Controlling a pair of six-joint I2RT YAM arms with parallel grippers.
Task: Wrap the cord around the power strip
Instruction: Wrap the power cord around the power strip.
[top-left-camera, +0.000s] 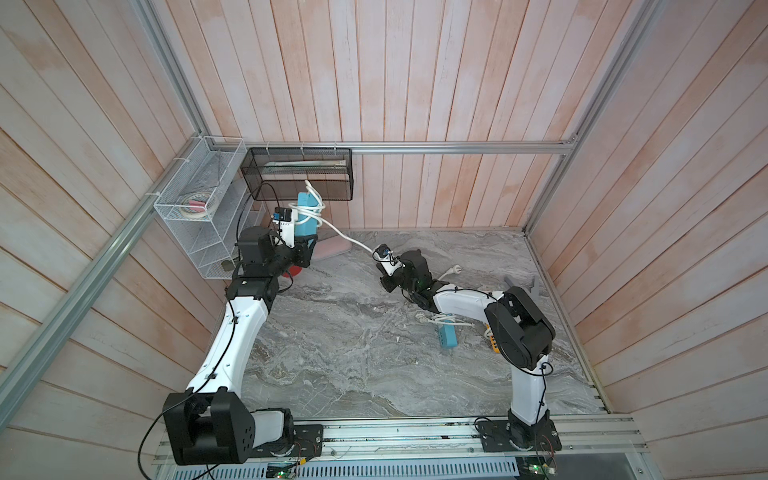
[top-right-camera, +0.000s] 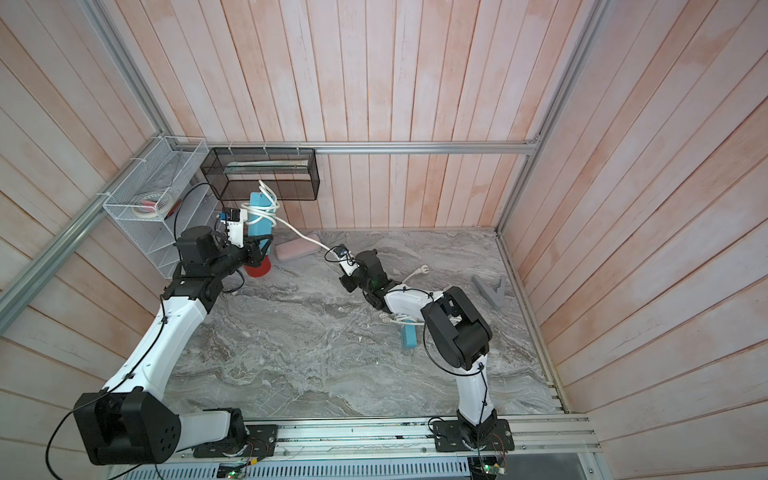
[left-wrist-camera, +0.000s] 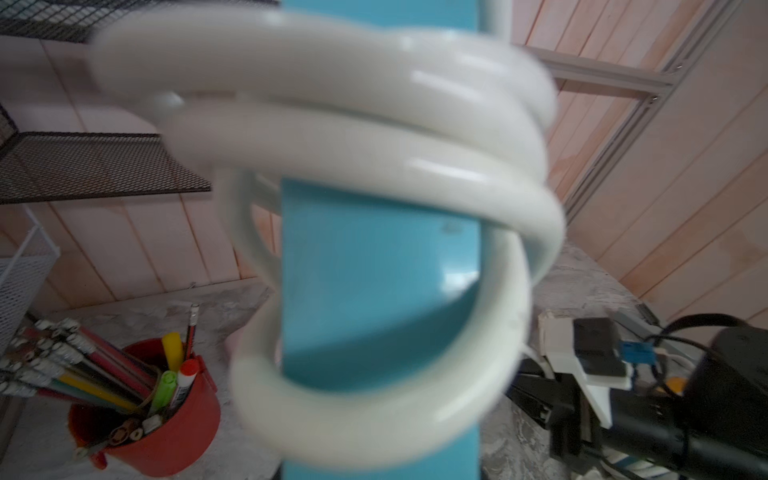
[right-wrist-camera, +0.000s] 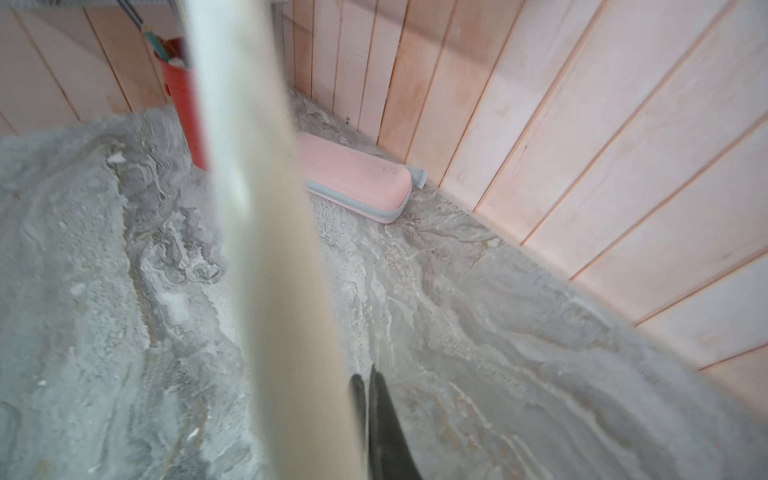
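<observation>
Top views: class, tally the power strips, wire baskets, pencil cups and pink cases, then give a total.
Power strips: 2
Wire baskets: 2
Pencil cups: 1
Pink cases: 1
Total: 6

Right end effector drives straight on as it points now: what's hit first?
Likely the pink case, ahead of the right end effector, unless its tilt meets the tabletop first; depth unclear.

The black left gripper (top-left-camera: 305, 246) clamped the upright blue plastic power strip's (top-left-camera: 308, 228) base; the black right gripper (right-wrist-camera: 365, 374), fingers together, hovered right of it.
</observation>
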